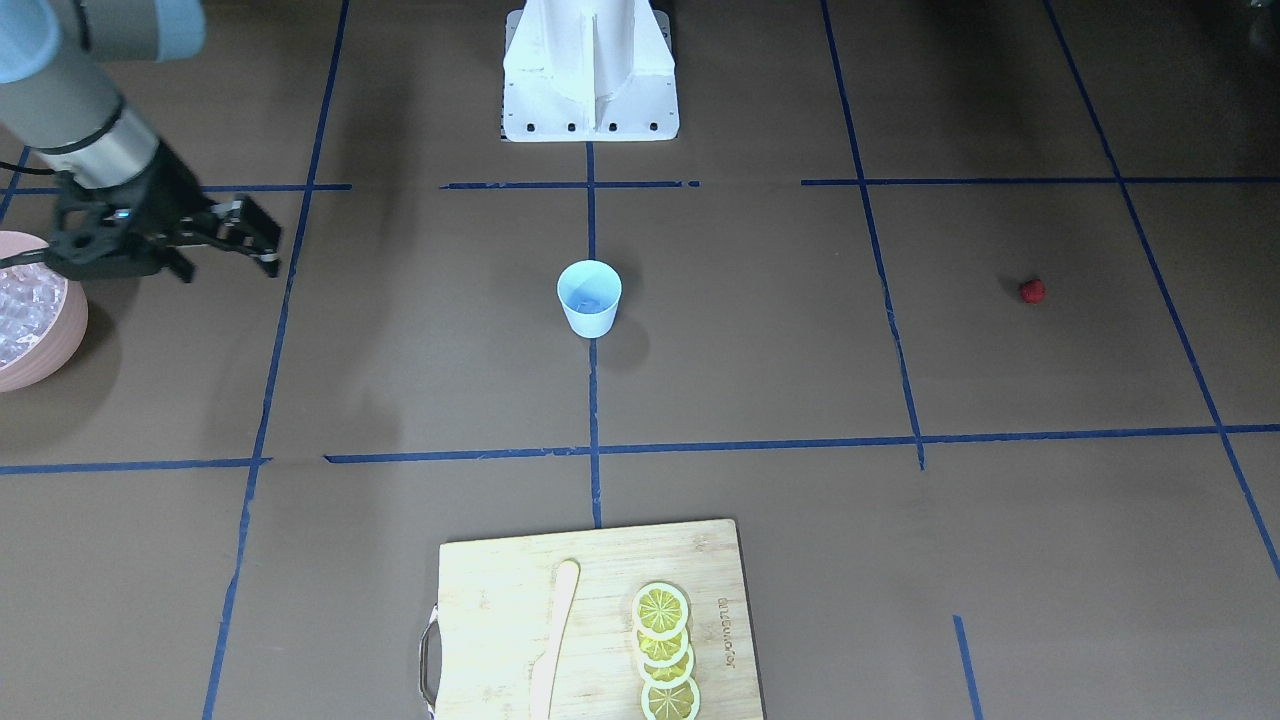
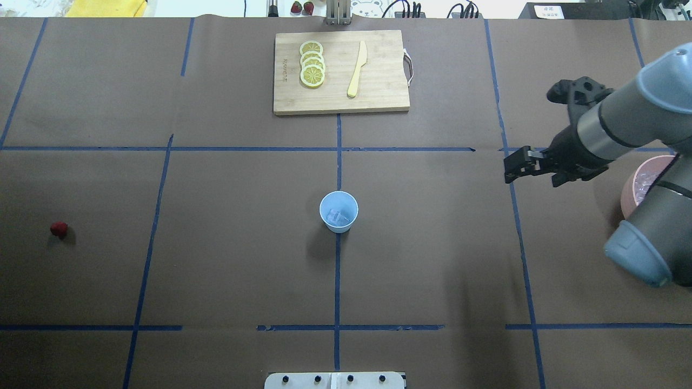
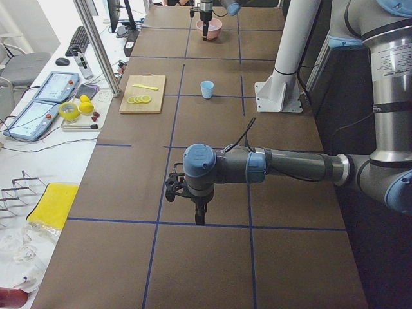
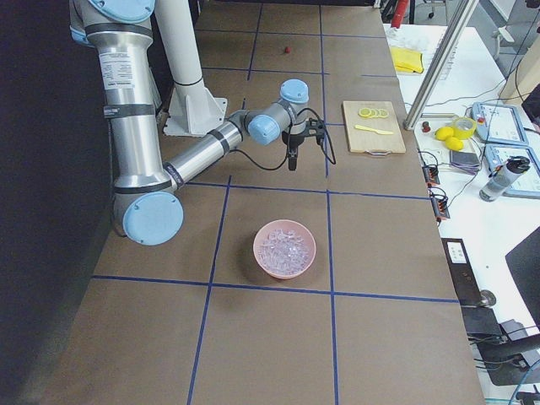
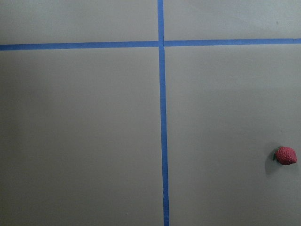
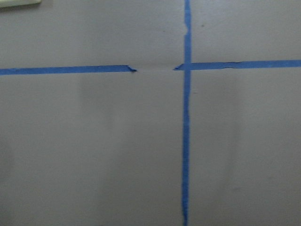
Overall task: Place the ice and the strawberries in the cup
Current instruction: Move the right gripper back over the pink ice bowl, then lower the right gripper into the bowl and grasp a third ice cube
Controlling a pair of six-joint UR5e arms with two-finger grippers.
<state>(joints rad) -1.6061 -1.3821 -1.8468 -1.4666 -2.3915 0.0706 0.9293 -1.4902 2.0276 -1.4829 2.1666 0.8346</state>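
The light-blue cup (image 1: pixel 589 298) stands upright mid-table, also in the overhead view (image 2: pixel 339 211), with a few ice cubes (image 2: pixel 338 217) inside. More ice (image 4: pixel 284 246) fills the pink bowl (image 4: pixel 284 268). The red strawberry (image 2: pixel 59 229) lies alone on the table's far left, and shows at the right edge of the left wrist view (image 5: pixel 285 155). My right gripper (image 2: pixel 513 166) hovers between cup and bowl; it looks open and empty. My left gripper (image 3: pixel 199 219) points down over the table's left part, and I cannot tell whether it is open or shut.
A wooden cutting board (image 2: pixel 378 92) at the far edge carries lemon slices (image 2: pixel 312 65) and a pale knife (image 2: pixel 357 69). The white robot base (image 1: pixel 590 70) stands at the near edge. Blue tape lines grid the brown table.
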